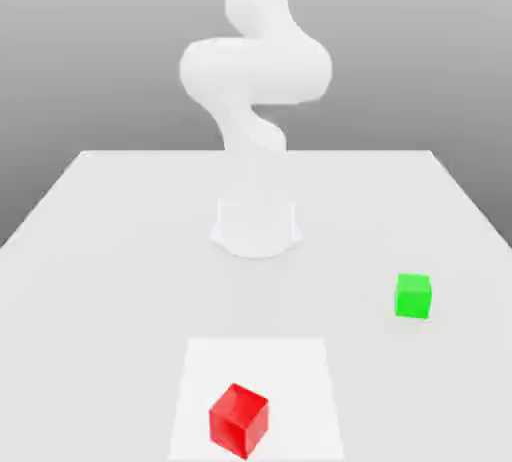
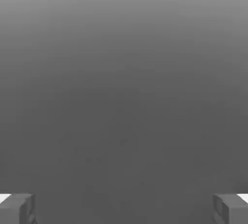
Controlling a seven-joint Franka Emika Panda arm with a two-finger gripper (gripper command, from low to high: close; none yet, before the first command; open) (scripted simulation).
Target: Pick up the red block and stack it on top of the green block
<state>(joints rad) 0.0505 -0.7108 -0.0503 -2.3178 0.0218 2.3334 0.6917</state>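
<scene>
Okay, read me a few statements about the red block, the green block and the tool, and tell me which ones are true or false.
1. The red block already sits on the green block. False: both rest on the table, apart.
2. The green block lies toward the exterior view's right of the red one. True.
3. The tool is open with nothing between its fingers. True.
4. The red block lies on a lighter square patch of the table. True.
5. The green block stands nearer the camera than the red one. False: the red one is nearer.
</scene>
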